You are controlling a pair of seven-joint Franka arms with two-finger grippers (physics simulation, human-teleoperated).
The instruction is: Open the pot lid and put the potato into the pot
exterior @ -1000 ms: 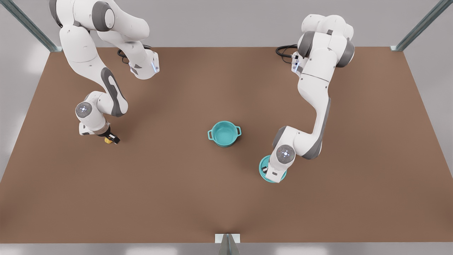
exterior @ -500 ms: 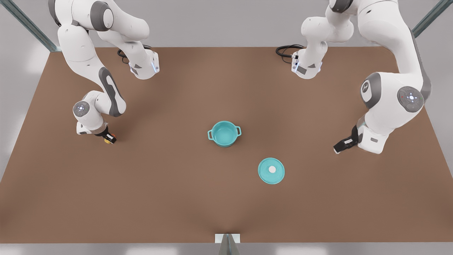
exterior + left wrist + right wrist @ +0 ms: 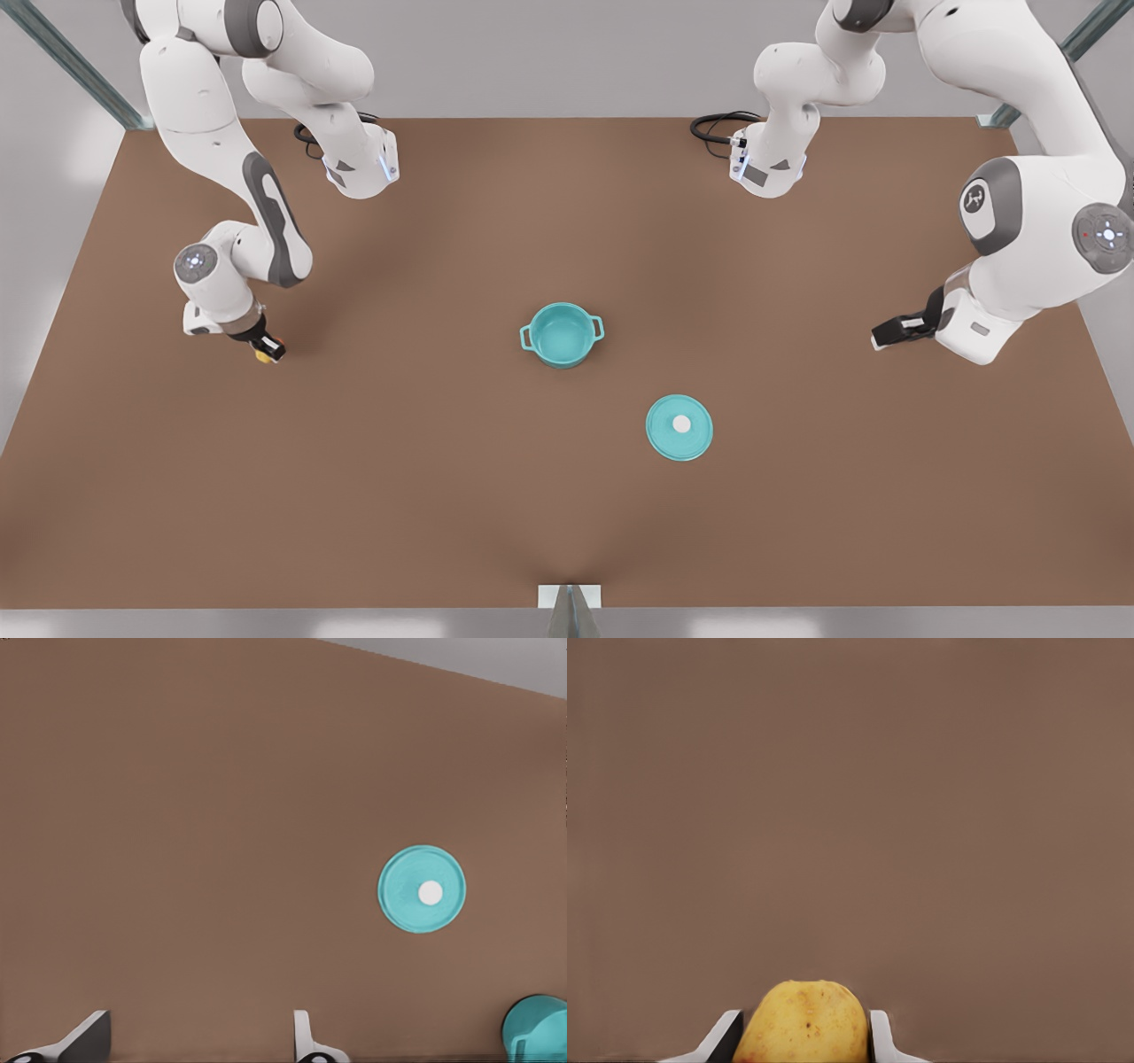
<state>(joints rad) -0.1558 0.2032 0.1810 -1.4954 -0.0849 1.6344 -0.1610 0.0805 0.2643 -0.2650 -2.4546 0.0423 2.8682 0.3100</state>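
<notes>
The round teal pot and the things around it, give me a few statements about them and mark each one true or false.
1. The flat round teal lid with the white knob sits on the small round teal pot with two loop handles. False: it lies on the brown table, apart from the open pot.
2. The right tool is shut on the small yellow potato. True.
3. The potato is already inside the pot. False: it is between the right tool's fingers, far toward the front view's left of the pot.
4. The left tool is open and holds nothing. True.
5. The left tool hovers directly over the lid. False: it is off toward the front view's right.
</notes>
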